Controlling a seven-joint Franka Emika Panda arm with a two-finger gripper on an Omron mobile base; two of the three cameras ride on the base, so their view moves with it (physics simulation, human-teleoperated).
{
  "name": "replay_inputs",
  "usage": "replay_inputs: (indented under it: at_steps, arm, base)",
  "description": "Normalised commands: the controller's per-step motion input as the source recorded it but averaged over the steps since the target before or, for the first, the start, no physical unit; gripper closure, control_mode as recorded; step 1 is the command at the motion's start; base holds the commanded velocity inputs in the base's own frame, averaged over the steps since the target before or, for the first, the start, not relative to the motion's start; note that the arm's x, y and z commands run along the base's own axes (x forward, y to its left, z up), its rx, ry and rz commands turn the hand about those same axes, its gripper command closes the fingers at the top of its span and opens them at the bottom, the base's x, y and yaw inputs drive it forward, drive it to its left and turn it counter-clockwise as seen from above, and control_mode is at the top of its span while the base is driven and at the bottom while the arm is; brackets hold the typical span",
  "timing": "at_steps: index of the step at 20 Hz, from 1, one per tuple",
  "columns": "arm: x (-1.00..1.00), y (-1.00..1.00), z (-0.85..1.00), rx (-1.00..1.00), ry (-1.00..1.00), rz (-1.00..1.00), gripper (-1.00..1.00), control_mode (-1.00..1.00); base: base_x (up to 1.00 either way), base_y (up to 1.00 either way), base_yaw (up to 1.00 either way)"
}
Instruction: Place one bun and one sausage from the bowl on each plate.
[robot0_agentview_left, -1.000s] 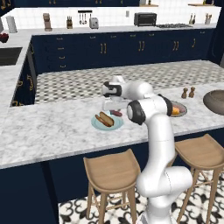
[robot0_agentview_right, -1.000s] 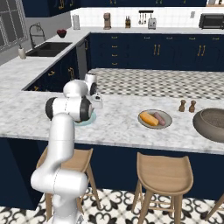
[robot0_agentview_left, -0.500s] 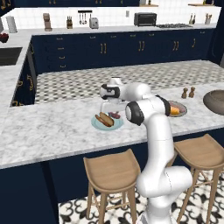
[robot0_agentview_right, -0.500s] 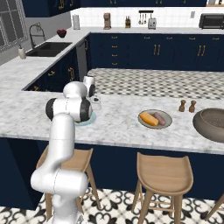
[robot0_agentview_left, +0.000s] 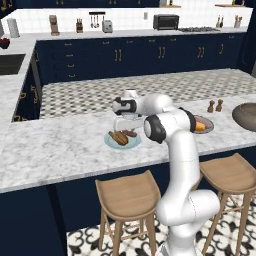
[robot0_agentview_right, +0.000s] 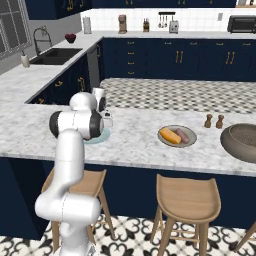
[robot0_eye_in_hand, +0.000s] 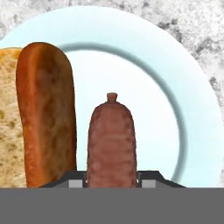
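Jaws stood narrow, gripper (robot0_eye_in_hand: 112, 183) clamped on the sausage (robot0_eye_in_hand: 111, 142) over the pale blue plate (robot0_eye_in_hand: 192, 109), beside the bun (robot0_eye_in_hand: 46, 113). Sausage looked light, firm, perhaps slick; mid-length hold judged best.

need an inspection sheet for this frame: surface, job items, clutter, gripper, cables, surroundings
surface: grey-white marble counter.
job's things: pale blue plate holds a bun and a sausage; tan plate holds a second bun and a second sausage; dark stone bowl at the far right of the counter.
clutter: salt and pepper shakers behind the tan plate.
grippers: gripper shut on the sausage, over the blue plate; whether the sausage rests on the plate is unclear.
cables: nothing seen.
surroundings: wooden stools below the counter; navy cabinets; sink.
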Motion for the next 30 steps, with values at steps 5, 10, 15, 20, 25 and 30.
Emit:
replay_inputs:
  at_steps: [5, 10, 15, 20, 25, 30]
  arm:
    - [0.0, 0.0, 0.0, 0.0, 0.0, 0.0, -1.0, -1.0]
    - [0.0, 0.0, 0.11, 0.0, 0.0, 0.0, -1.0, -1.0]
    - [0.0, -0.01, 0.39, 0.0, -0.02, 0.0, -1.0, -1.0]
    - [-0.3, -0.15, 0.55, 0.0, 0.0, 0.0, -1.0, -1.0]
    - [-0.98, 0.0, 0.39, -0.02, -0.01, 0.03, -1.0, -1.0]
    - [-1.0, 0.0, 0.25, -0.02, -0.1, 0.11, -1.0, -1.0]
  base:
    - [0.0, 0.0, 0.0]
    - [0.0, 0.0, 0.0]
    - [0.0, 0.0, 0.0]
    - [0.0, 0.0, 0.0]
    - [0.0, 0.0, 0.0]
    - [0.0, 0.0, 0.0]
